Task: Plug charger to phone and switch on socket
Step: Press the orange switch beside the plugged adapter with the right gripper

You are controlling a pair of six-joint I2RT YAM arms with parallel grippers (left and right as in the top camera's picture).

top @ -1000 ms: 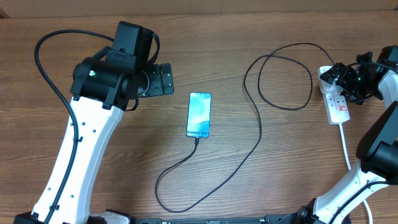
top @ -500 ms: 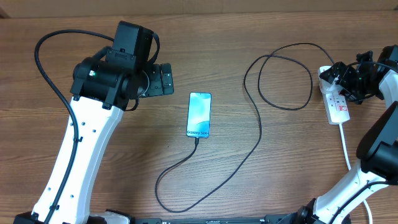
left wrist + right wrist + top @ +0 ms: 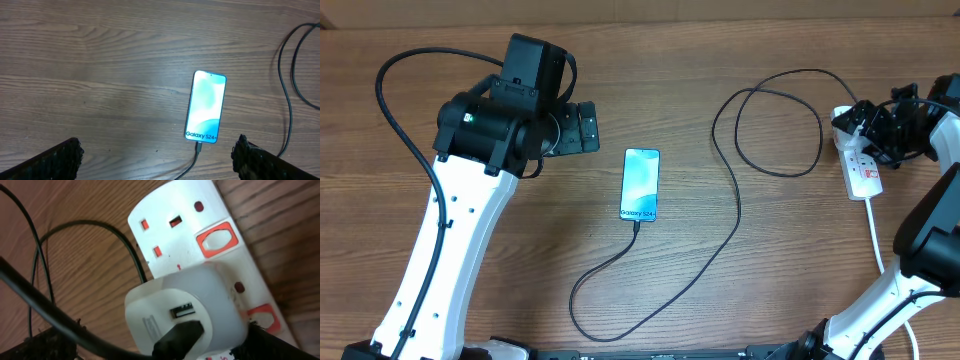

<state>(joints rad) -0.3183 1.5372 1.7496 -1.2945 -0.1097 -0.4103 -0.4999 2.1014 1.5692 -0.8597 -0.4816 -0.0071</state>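
White plastic filled the right wrist view: the socket (image 3: 185, 225) lay right under the right gripper (image 3: 868, 128), its long axis slanting across the gap between the fingers. The charger (image 3: 735, 215) was plugged into it through a white adapter (image 3: 200, 300) directly below them. Those fingers stood spread wide, holding nothing. A red-ringed switch (image 3: 216, 240) showed ahead of the fingertips beside the empty outlet. A second switch (image 3: 262, 316) peeked out past the adapter, close by one finger, and looked like the one to press, though its position could not be read. The cable's other end ran to the phone (image 3: 640, 184), apparently seated in the end nearest the left gripper (image 3: 585, 127), whose fingers were also wide open and empty. The right arm was plainly the nearer one for the switch.
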